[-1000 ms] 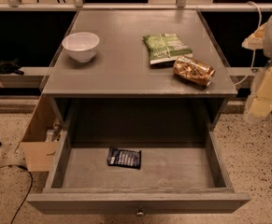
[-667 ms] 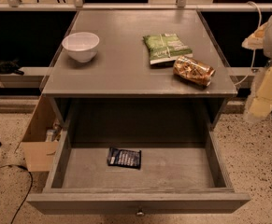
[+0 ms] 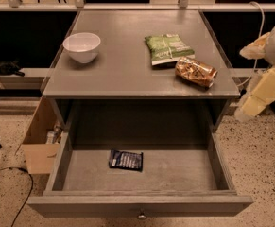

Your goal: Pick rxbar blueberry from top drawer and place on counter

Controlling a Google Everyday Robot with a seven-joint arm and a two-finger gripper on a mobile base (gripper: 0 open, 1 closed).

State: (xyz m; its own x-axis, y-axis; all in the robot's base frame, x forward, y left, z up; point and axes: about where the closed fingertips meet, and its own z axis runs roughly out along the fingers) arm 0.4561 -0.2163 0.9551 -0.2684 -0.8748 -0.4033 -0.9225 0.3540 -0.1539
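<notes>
Since nothing has shifted, the rxbar blueberry is left in the top drawer; hand held right of table, grip open.

The counter is smooth, matt grey wood. The top drawer has the same matt grey wood, with a small metal knob. The rxbar blueberry has a dark wrapper with a slight sheen. The bowl is glossy white. The orange-brown can is shiny and smooth. The gripper, right of the counter, is matt cream plastic.
</notes>
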